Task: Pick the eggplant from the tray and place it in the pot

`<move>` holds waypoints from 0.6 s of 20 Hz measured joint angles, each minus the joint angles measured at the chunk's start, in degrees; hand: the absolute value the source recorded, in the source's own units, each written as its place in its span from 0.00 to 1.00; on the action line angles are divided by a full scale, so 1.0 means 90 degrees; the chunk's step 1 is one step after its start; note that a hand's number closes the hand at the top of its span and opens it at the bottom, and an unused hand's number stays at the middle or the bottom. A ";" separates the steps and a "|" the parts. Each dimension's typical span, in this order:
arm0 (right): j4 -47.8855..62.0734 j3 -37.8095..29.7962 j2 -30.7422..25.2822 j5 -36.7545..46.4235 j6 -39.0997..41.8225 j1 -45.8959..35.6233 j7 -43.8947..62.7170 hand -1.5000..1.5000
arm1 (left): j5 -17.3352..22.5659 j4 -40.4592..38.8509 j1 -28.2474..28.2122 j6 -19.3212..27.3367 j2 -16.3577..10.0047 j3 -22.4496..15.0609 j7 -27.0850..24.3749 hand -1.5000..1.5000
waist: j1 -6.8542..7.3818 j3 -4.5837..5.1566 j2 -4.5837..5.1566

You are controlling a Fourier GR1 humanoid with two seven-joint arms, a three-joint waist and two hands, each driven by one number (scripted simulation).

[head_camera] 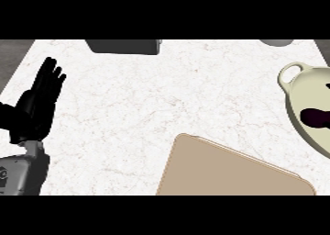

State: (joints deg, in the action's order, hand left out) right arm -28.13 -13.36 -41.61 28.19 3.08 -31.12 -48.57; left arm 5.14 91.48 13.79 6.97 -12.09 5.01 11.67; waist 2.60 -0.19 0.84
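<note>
One hand (39, 98), the robot's left, rests at the left edge of the counter (147, 92) with fingers straight and spread, holding nothing. Right of it lies the tan tray (228, 172), and at far right the dark eggplant (318, 118) sits inside the cream pot (316, 87)

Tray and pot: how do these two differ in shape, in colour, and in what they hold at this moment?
The tray is flat and tan, with straight edges and rounded corners; the pot is round, deep and cream, with a loop handle. The tray has nothing on it, while the pot holds the dark eggplant. The tray lies at the lower middle, the pot at the right edge. Both rest on the white counter and are partly cut off.
</note>
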 measured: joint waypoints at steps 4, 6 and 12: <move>0.0655 -0.0025 0.0101 -0.0112 0.0721 -0.0346 -0.0389 0.00 | -0.0003 -0.0048 0.0124 0.0007 -0.0017 0.0021 0.0065 0.50 | 0.0016 -0.0008 0.0016; 0.0872 -0.0185 0.0118 -0.0340 0.1087 -0.0507 -0.0469 0.00 | 0.0008 0.0023 0.0134 0.0021 -0.0006 0.0010 0.0157 0.50 | 0.0007 -0.0010 0.0007; 0.1419 -0.0751 -0.0057 -0.1080 0.1794 -0.0796 -0.0290 0.00 | 0.0030 0.0131 -0.0024 0.0003 0.0000 0.0031 0.0153 0.50 | -0.0018 -0.0013 0.0004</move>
State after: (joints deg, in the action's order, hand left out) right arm -15.36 -20.12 -42.12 18.47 19.23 -38.29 -51.18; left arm 5.41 92.66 13.57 7.00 -12.09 5.29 13.05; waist 2.44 -0.31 0.87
